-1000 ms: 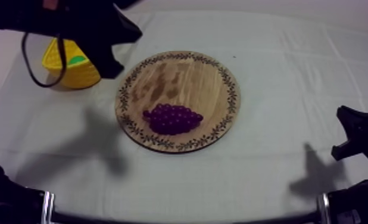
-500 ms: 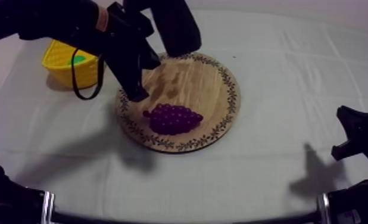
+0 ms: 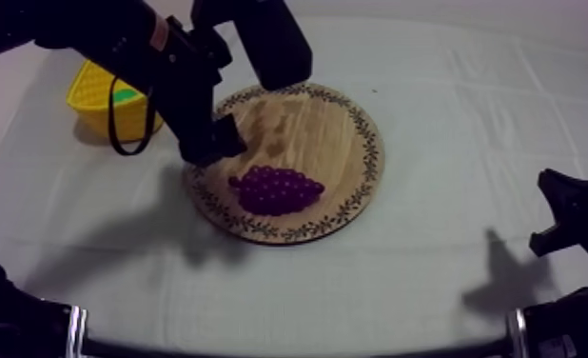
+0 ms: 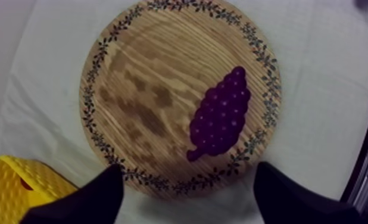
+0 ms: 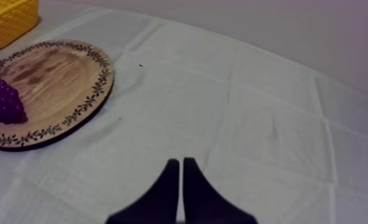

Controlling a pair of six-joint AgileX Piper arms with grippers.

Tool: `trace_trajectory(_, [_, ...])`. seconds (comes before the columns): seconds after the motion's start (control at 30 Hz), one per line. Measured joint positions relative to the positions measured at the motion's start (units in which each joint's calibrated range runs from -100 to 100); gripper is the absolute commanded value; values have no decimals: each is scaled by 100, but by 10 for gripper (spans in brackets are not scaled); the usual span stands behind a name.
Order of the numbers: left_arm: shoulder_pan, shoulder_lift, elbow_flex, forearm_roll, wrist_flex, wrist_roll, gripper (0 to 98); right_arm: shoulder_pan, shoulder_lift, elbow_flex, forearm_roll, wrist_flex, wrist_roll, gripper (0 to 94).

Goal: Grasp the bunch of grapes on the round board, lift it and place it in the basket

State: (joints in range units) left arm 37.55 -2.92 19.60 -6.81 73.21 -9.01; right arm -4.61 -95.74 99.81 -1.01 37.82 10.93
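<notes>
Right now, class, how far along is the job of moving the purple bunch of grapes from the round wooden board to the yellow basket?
Done: nothing yet; the purple bunch of grapes lies on the round patterned wooden board. In hand: the left gripper hovers open over the board's rim near the grapes. Left: grasp, lift, carry to the yellow basket. The right gripper is shut, away from the board.

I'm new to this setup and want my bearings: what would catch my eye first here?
The purple bunch of toy grapes, lying near the edge of the round wooden board with a patterned rim, stands out most. Over the board's edge on the basket side hangs the left pincer, wide open. A yellow basket sits beside the board, and the right pincer rests shut over the grey-white cloth.
</notes>
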Motion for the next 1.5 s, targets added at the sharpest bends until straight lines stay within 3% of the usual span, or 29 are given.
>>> trace_trajectory(0.43, [4, 286, 287, 94, -408, -219, 963, 0, 0, 0, 0, 0, 0, 4])
trace_trajectory(1.03, [-30, 2008, 322, 166, -1656, -430, 958, 0, 0, 0, 0, 0, 0, 4])
trace_trajectory(1.5, [-72, 2959, -163, 157, -1774, -687, 928, 0, 0, 0, 0, 0, 0, 4])
